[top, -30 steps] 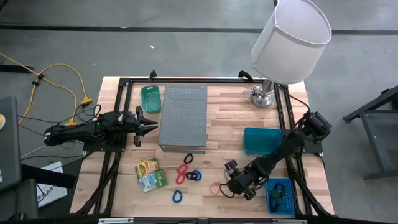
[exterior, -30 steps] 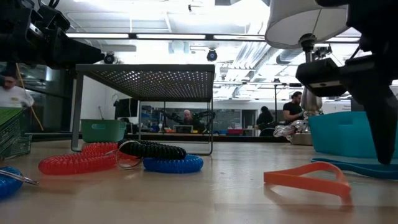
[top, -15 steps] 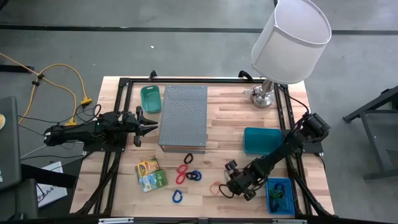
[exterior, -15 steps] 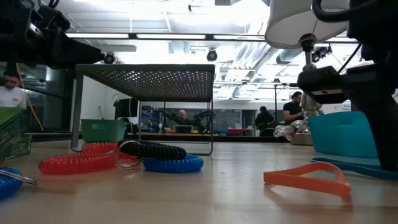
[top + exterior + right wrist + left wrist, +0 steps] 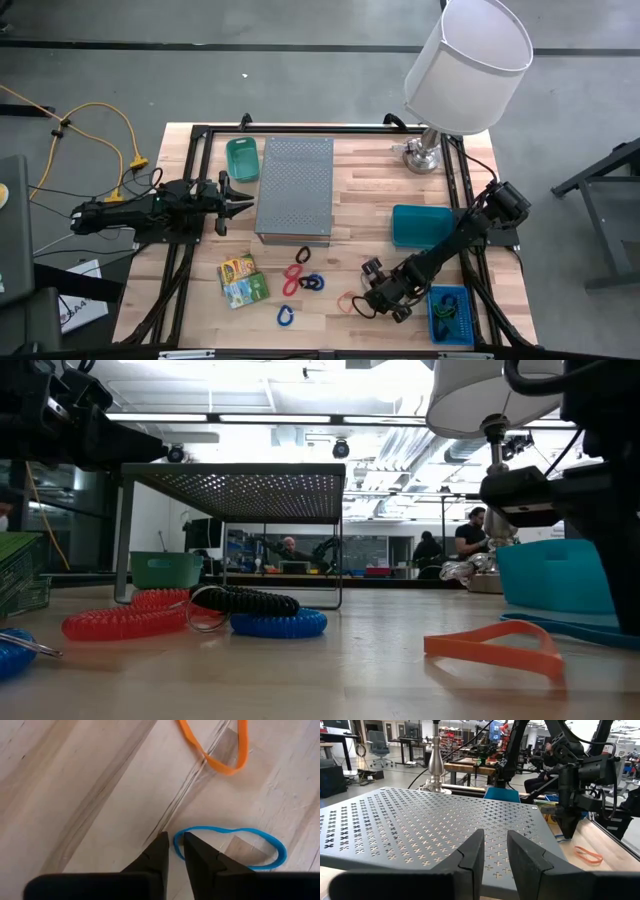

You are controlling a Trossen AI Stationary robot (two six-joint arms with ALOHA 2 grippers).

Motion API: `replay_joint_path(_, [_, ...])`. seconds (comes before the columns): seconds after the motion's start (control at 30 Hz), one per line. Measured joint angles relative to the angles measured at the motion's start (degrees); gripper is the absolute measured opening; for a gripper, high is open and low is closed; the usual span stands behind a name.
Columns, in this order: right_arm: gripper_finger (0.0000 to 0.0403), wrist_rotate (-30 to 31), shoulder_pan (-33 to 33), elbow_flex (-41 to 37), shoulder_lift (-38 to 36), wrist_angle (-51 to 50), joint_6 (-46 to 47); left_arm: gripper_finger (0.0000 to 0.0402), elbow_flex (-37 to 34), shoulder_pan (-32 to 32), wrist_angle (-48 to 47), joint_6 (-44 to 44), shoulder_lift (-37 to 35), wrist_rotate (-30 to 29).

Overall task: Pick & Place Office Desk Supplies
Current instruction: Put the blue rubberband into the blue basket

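My right gripper (image 5: 175, 839) points steeply down at the near right of the table (image 5: 372, 305). Its fingers stand a narrow gap apart. One tip stands inside a blue rubber band (image 5: 235, 847) and one outside, with the band's end strand (image 5: 175, 847) lying flat between them. An orange rubber band (image 5: 220, 755) lies just beyond. Red (image 5: 293, 276), dark and blue coil loops (image 5: 312, 283), another blue coil loop and yellow-green packets (image 5: 241, 280) lie near the middle. My left gripper (image 5: 495, 845) waits level at the table's left, open on nothing.
The grey perforated metal stand (image 5: 295, 190) stands mid-table, with a small green bin (image 5: 241, 158) at its far left. A teal bin (image 5: 420, 225) and a blue bin (image 5: 450, 315) holding small items sit at the right. The lamp (image 5: 465, 60) stands at the far right.
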Motion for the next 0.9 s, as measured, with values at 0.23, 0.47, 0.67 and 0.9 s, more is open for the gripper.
replay_joint_path(0.23, [0.0006, 0.3, 0.0, -0.1, 0.0, -0.1, -0.6, 0.0079, 0.0, 0.0, 0.0, 0.0, 0.0, 0.0])
replay_joint_path(0.47, [0.0003, 4.3, 0.0, -0.4, -3.2, -2.4, -1.3, 0.0079, 0.0, 0.0, 0.0, 0.0, 0.0, 0.0])
replay_joint_path(0.67, [0.0003, 5.2, 0.1, -0.2, -11.5, -6.8, 0.4, 0.0079, 0.0, 0.0, 0.0, 0.0, 0.0, 0.0])
replay_joint_path(0.9, [0.0003, 6.9, 3.0, -0.2, -22.4, -12.5, 9.7, 0.0079, 0.0, 0.0, 0.0, 0.0, 0.0, 0.0])
